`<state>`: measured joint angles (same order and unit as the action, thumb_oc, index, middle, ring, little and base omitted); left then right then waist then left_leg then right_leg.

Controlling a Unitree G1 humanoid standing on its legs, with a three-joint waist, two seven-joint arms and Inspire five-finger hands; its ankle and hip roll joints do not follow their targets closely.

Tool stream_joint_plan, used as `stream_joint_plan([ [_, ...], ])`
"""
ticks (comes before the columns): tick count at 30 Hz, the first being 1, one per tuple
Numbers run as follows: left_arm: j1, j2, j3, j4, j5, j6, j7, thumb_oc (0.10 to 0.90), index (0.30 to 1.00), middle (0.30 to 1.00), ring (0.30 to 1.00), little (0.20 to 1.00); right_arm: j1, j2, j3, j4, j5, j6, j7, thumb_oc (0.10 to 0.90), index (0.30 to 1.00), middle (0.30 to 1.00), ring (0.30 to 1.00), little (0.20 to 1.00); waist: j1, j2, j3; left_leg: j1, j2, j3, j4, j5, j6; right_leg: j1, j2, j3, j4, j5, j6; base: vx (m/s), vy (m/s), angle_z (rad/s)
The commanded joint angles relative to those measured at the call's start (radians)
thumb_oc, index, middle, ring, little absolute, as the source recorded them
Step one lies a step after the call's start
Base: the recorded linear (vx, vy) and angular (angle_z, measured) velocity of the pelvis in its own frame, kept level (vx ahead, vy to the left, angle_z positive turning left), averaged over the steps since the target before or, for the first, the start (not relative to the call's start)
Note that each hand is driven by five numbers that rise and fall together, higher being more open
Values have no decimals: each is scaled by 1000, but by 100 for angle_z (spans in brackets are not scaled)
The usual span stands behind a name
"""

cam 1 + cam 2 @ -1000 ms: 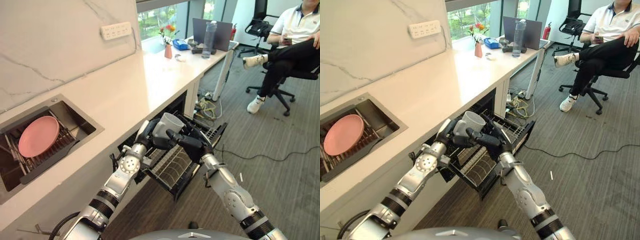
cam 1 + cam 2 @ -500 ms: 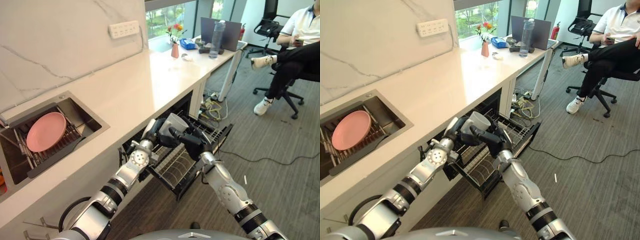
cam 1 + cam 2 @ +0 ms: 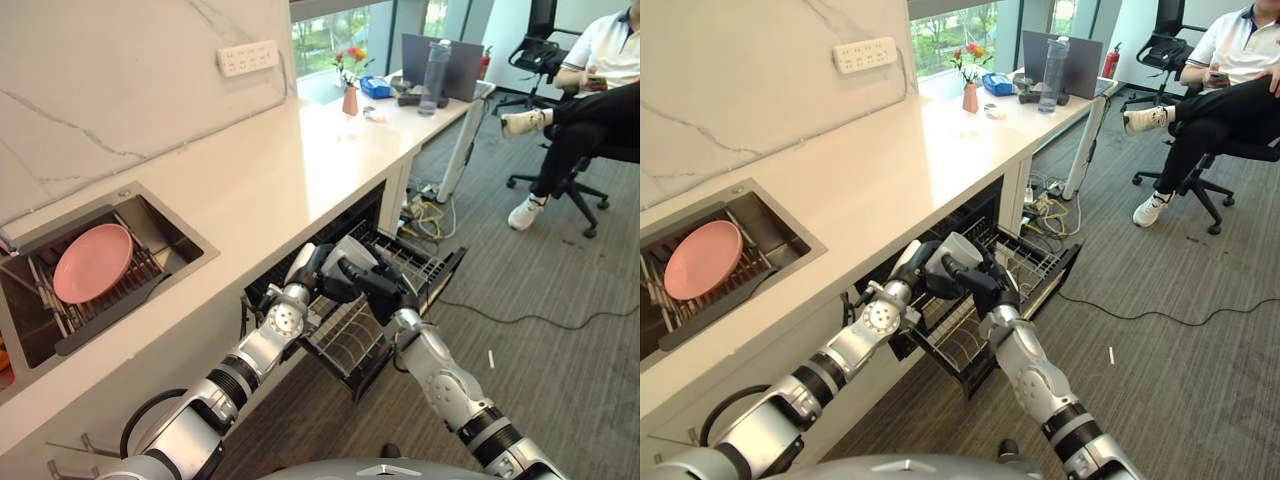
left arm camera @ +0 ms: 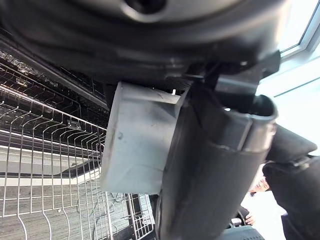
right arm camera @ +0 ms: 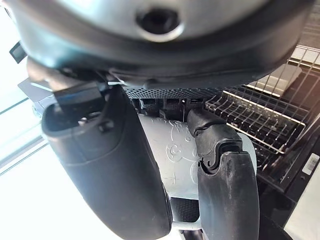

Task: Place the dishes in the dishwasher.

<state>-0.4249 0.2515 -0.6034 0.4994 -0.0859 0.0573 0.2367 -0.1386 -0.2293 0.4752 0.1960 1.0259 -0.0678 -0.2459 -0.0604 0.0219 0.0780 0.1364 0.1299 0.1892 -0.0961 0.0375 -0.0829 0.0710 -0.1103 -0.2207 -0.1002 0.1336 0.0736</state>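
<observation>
Since half second ago I've brought both hands slightly lower, mug [image 3: 345,252] now at frame centre, right over pulled-out dishwasher rack [image 3: 352,335]. Left hand [image 3: 312,268] curled round mug wall; right hand [image 3: 372,285] fingers also wrapped on it. My read: release into rack comes next. Pink plate [image 3: 92,262] waits in sink [image 3: 175,232], left of frame, in bench [image 3: 260,170].

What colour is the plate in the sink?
Pink; the plate shows best in the left eye view.
</observation>
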Motion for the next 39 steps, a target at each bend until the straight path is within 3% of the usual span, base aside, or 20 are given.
stream_joint_plan([
  [1,-260,-75,-97,-79,36,-131,-11,400,300,300,300,300,-205,148,89,-61,-36,-28,79,800,900,900,900,900,11,-11,-4,-4,5,-39,9,-60,-24,24,-114,20,13,-62,130,0,0,0],
  [6,-257,-82,-96,-84,15,-134,-16,400,300,300,300,300,-209,153,84,-48,-18,-33,81,800,900,900,900,900,11,-11,-4,-4,4,-42,9,-60,-23,24,-112,18,13,-65,131,0,0,0],
  [16,-285,-116,-115,-62,8,-127,2,400,300,300,300,300,-215,238,76,-21,140,-107,58,800,900,900,900,900,6,-9,-7,-1,3,-48,9,-62,-24,24,-111,19,13,-67,131,0,0,0],
  [21,-271,-95,-109,-85,0,-135,-14,400,300,300,300,300,-211,180,91,-28,28,-61,64,800,900,900,900,900,10,-12,-6,-1,0,-51,9,-66,-23,27,-112,17,13,-67,129,0,0,0],
  [34,-269,-93,-118,-105,-4,-132,-66,400,300,300,300,300,-259,129,106,-28,134,-25,166,800,900,900,900,900,22,-22,-7,1,3,-60,9,-64,-25,33,-110,12,13,-76,128,1,-1,1],
  [39,-271,-85,-135,-123,-1,-140,-114,400,300,300,300,300,-293,57,125,-27,149,17,235,800,900,900,900,900,27,-29,-10,0,5,-65,9,-65,-27,33,-109,7,13,-80,129,3,-6,6],
])
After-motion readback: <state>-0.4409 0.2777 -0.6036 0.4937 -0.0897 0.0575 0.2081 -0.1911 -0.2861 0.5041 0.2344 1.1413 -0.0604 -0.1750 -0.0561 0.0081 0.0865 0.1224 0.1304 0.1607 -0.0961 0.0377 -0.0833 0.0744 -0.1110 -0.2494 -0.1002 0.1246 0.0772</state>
